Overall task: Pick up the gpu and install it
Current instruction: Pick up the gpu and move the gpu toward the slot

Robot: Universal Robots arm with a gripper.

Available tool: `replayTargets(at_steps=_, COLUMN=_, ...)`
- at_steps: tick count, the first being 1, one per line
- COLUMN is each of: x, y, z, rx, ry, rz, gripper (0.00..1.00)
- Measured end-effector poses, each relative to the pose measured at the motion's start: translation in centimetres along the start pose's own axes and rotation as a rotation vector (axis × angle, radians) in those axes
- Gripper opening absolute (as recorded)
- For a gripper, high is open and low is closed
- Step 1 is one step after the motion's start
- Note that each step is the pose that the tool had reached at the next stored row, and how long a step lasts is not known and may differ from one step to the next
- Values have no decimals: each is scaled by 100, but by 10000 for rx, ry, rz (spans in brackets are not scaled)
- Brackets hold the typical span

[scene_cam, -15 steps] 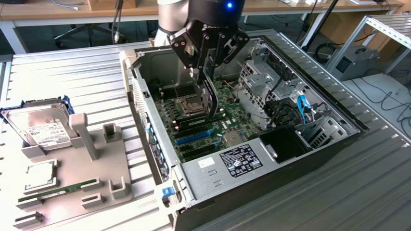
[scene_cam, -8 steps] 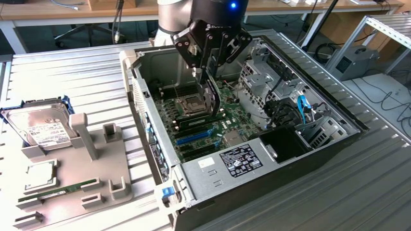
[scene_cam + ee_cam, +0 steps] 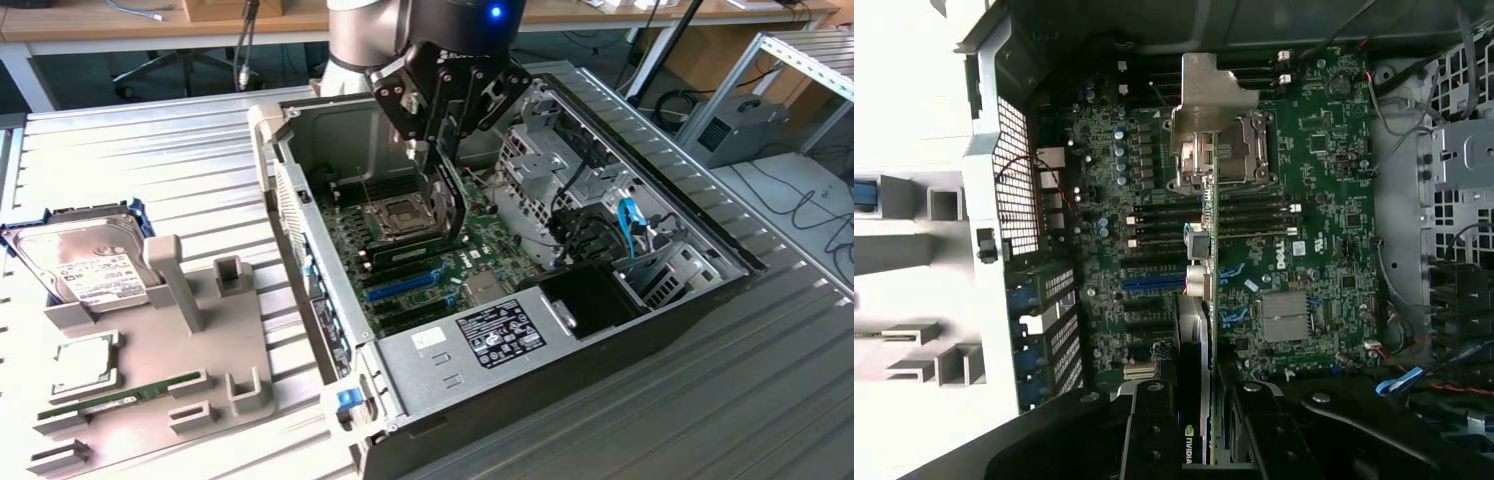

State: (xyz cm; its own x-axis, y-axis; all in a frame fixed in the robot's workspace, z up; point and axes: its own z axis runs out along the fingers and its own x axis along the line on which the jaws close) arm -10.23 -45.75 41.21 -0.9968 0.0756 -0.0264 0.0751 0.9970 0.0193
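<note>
While I can't tell if it's touching down, my gripper [image 3: 443, 162] has its fingers clamped on the gpu [image 3: 449, 215], upright on edge over the motherboard [image 3: 483, 245] inside the open computer case [image 3: 296, 215].

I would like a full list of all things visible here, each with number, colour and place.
table: 1, silver, under everything
computer case: 1, black and silver, open on the table
motherboard: 1, green, inside the case
cable: 1, blue, inside the case
holder: 1, grey, on the table, at the exterior view's left
hard drive: 1, silver, at one end of the holder
processor chip: 1, silver, flat on the holder
memory stick: 1, green, beside the processor chip
gpu: 1, black, upright over the motherboard
gripper: 1, black, above the case, shut on the gpu
</note>
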Motion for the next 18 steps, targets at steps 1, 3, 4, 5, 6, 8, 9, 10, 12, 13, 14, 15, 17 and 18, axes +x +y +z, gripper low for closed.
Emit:
replayTargets(at_steps=1, x=-9, y=1, z=1, rx=0, ry=0, rz=0, gripper=26)
replayTargets(at_steps=3, x=-32, y=2, z=5, rx=0, ry=-1, rz=-1, gripper=26)
replayTargets(at_steps=4, x=-40, y=3, z=6, rx=0, ry=0, rz=-1, gripper=26)
replayTargets(at_steps=5, x=-56, y=4, z=11, rx=0, ry=0, rz=-1, gripper=26)
replayTargets(at_steps=6, x=-65, y=4, z=16, rx=-1, ry=0, rz=-1, gripper=26)
replayTargets(at_steps=8, x=-75, y=5, z=27, rx=0, ry=0, rz=-1, gripper=26)
replayTargets(at_steps=9, x=-80, y=5, z=31, rx=1, ry=0, rz=-1, gripper=26)
replayTargets(at_steps=10, x=-88, y=6, z=38, rx=1, ry=0, rz=-1, gripper=26)
replayTargets(at_steps=12, x=-107, y=7, z=49, rx=1, ry=1, rz=-1, gripper=26)
replayTargets(at_steps=13, x=-119, y=8, z=54, rx=2, ry=1, rz=-1, gripper=26)
replayTargets(at_steps=14, x=-131, y=9, z=58, rx=1, ry=1, rz=-1, gripper=26)
replayTargets(at_steps=15, x=-144, y=10, z=63, rx=1, ry=0, rz=-1, gripper=26)
replayTargets(at_steps=17, x=-171, y=12, z=72, rx=1, ry=0, rz=0, gripper=26)
replayTargets(at_steps=18, x=-190, y=13, z=76, rx=1, ry=0, rz=0, gripper=26)
